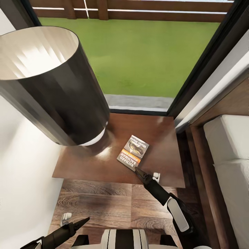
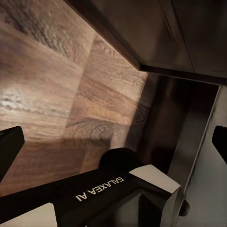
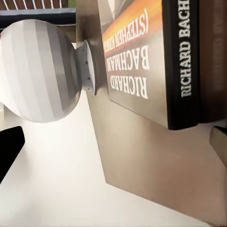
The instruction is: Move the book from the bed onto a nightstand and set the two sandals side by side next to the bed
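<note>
Overhead, from the head view, the book (image 1: pixel 133 152) lies flat on the dark-brown nightstand (image 1: pixel 90 166), toward its front half, with a black-shaded lamp (image 1: pixel 52 86) standing on the nightstand's left side. The right gripper (image 1: pixel 148 175) sits at the nightstand's front edge, just at the book's near corner; its dark finger touches or almost touches that corner, and its fingers are parted with nothing between them. The bed (image 1: pixel 230 152) runs along the right, its pale mattress beside the nightstand. The left gripper (image 1: pixel 74 221) hangs low over the wood-plank floor (image 1: pixel 103 200), its fingers apart and empty.

Next, the left wrist view shows the floor (image 2: pixel 56 94) and the dark side of the nightstand (image 2: pixel 156 33), with spread fingers (image 2: pixel 9 146) at the picture's edges.

Lastly, the right wrist view shows the book (image 3: pixel 142 61) close up on the nightstand top (image 3: pixel 156 165), its spine reading "Richard Bach…", beside the lamp's round pale base (image 3: pixel 38 71). The fingers (image 3: pixel 9 146) stand wide apart, clear of the book.
</note>
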Available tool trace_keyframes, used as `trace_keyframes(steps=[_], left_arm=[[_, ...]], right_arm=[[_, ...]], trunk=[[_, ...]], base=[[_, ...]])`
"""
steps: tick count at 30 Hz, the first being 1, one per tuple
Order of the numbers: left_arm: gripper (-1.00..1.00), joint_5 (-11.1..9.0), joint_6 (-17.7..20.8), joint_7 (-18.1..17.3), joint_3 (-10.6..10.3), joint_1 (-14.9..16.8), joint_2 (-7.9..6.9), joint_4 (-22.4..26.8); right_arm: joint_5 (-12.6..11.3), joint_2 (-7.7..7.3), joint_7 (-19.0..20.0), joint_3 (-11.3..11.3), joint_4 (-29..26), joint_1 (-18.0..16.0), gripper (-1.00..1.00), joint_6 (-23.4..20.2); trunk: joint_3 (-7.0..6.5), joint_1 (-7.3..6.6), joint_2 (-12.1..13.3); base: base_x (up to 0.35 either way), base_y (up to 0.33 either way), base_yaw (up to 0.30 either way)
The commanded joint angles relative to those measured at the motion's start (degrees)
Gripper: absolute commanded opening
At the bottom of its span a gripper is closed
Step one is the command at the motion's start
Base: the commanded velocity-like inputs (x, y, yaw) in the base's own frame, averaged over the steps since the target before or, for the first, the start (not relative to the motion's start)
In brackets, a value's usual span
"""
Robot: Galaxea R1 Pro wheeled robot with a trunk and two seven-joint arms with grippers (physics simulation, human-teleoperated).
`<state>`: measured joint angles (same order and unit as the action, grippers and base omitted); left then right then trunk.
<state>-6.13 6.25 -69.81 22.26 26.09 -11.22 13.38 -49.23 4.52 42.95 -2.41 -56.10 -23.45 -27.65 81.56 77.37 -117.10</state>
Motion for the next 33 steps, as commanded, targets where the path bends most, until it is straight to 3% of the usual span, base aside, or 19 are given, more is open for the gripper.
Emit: trace_keyframes(steps=[1, 24, 33], left_arm=[[1.00, -0.46, 0.60, -0.17, -0.20, 0.01, -0.03, -0.02], [1.00, -0.46, 0.60, -0.21, -0.54, 0.01, -0.03, -0.02], [1.00, -0.46, 0.60, -0.22, -0.61, 0.01, -0.03, -0.02]], right_arm=[[-0.08, 0.05, -0.02, -0.14, 0.03, -0.01, 1.00, -0.39], [-0.08, 0.05, -0.03, -0.14, 0.03, -0.01, 1.00, -0.39], [-0.08, 0.05, 0.01, -0.14, 0.03, -0.01, 1.00, -0.39]], trunk=[[0.03, -0.01, -0.01], [-0.51, -0.67, 1.19], [-1.77, -2.20, 4.00]], base=[[-0.025, 0.000, 0.000], [-0.001, 0.000, 0.000], [0.000, 0.000, 0.000]])
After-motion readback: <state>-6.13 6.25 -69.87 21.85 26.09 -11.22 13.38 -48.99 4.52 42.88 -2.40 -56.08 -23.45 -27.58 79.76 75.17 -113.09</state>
